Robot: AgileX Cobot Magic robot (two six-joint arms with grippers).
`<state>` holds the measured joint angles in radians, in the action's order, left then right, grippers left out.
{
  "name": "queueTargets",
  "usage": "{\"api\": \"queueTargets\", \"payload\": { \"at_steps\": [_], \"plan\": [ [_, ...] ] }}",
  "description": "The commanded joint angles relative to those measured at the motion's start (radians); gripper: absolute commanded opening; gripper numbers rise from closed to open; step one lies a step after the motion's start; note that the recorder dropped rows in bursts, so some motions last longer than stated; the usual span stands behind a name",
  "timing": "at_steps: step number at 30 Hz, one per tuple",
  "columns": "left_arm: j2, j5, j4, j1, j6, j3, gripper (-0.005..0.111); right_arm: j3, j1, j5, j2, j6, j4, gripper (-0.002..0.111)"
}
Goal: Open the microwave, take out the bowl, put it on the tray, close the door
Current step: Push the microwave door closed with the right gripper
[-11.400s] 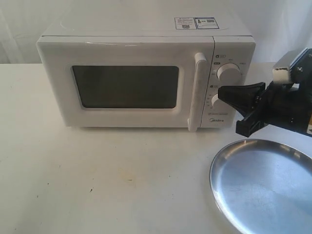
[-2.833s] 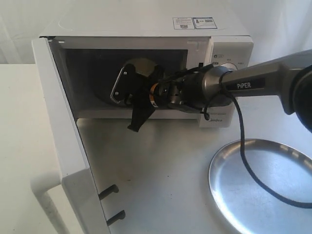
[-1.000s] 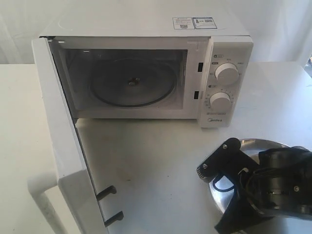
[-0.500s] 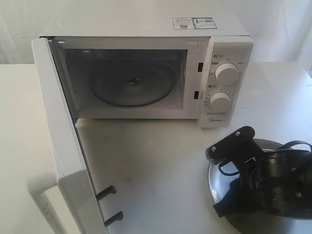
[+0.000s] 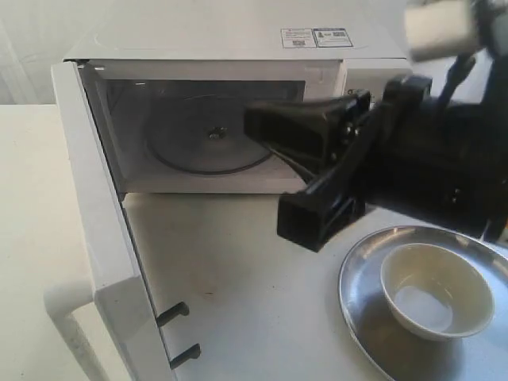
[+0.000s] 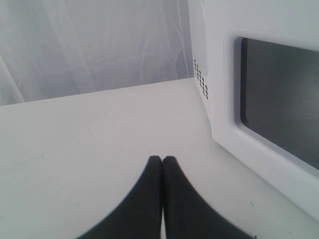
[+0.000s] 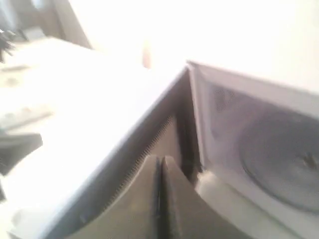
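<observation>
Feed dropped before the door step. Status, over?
Left gripper, right gripper: jaws shut, empty. Bowl on tray. Door open; right gripper hangs before microwave mouth, likely in its swing.

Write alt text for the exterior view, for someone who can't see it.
A white microwave stands with its door swung open and only the glass turntable inside. At lower right a small cream bowl sits on a silver tray, with the robot's black right gripper hovering in front of the oven.
</observation>
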<state>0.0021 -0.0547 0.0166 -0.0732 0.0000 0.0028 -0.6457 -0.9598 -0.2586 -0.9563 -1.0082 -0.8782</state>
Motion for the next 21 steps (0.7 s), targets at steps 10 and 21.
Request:
{"api": "queueTargets", "payload": {
  "at_steps": [10,21],
  "plan": [
    [-0.002,-0.005,-0.008,0.0,0.0,-0.003,0.0,-0.542,-0.339,0.417,-0.488,0.116,-0.184,0.0],
    [-0.002,-0.005,-0.008,0.0,0.0,-0.003,0.0,-0.806,-0.504,1.043,-0.839,0.177,-0.507,0.0]
  ]
}}
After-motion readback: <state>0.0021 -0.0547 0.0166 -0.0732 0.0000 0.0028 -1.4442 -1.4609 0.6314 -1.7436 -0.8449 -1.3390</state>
